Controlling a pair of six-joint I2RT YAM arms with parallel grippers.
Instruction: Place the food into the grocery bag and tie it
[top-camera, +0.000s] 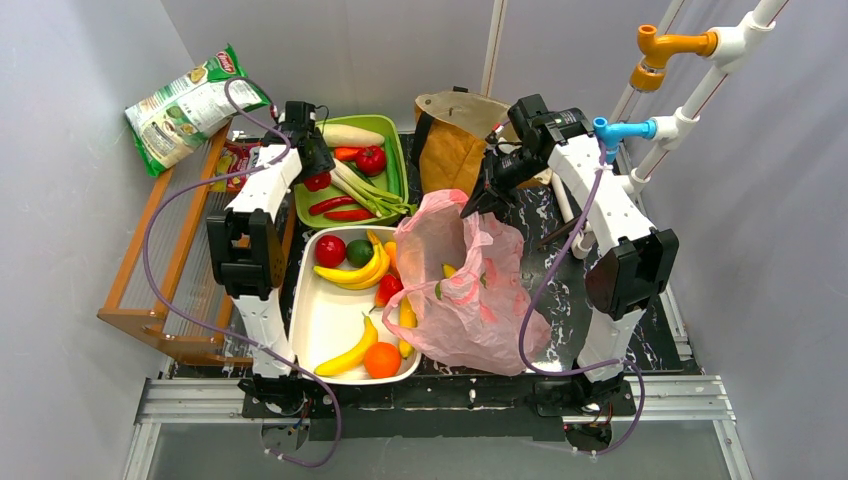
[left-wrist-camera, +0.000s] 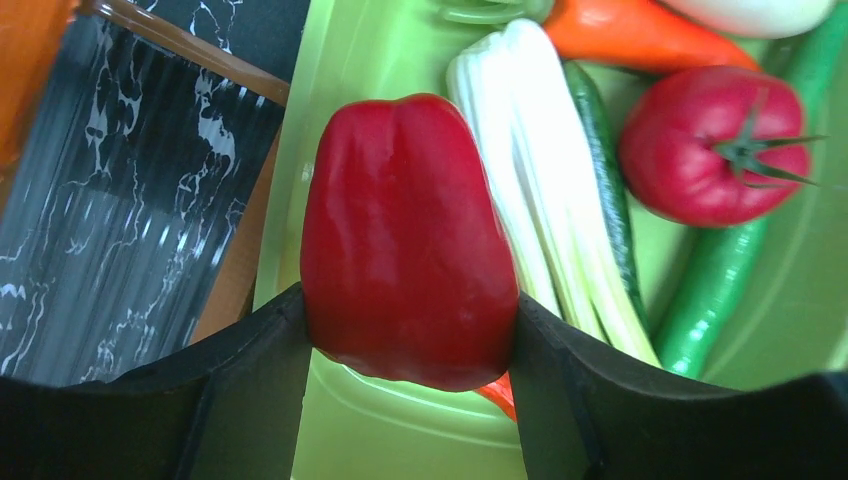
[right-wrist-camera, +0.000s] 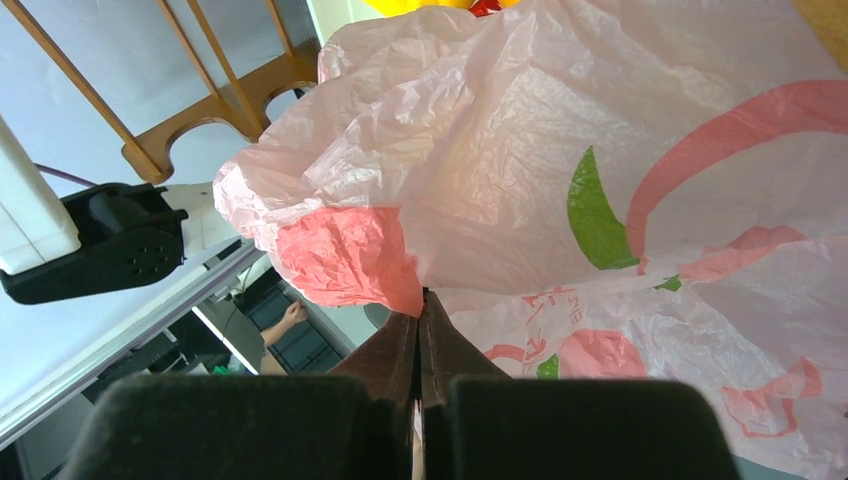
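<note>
Your left claw (left-wrist-camera: 408, 305) pinches a red pepper (left-wrist-camera: 405, 230) above the green tray (left-wrist-camera: 350, 60). Your right claw (right-wrist-camera: 420, 320) is pressed together on the raised rim of the grocery bag (right-wrist-camera: 560, 150).

Both arms are the same build: white boxy links with chunky black joint housings. Left arm (top-camera: 262, 200) and right arm (top-camera: 605, 205) each have a large black block mid-arm and a black head at the wrist. One purple cable per arm. The left cable (top-camera: 150, 235) loops wide outside the links; the right cable (top-camera: 528, 320) hangs in a long curve to the foot. Bases (top-camera: 272, 385) are black.

Left gripper (left-wrist-camera: 410, 300) – fingers (left-wrist-camera: 250, 390) are matte black, broad, with curved inner edges. Right gripper (right-wrist-camera: 420, 320) – fingers (right-wrist-camera: 395, 350) taper to thin dark tips with a brownish tint, and the blocky black body behind them looks slightly grainy.
</note>
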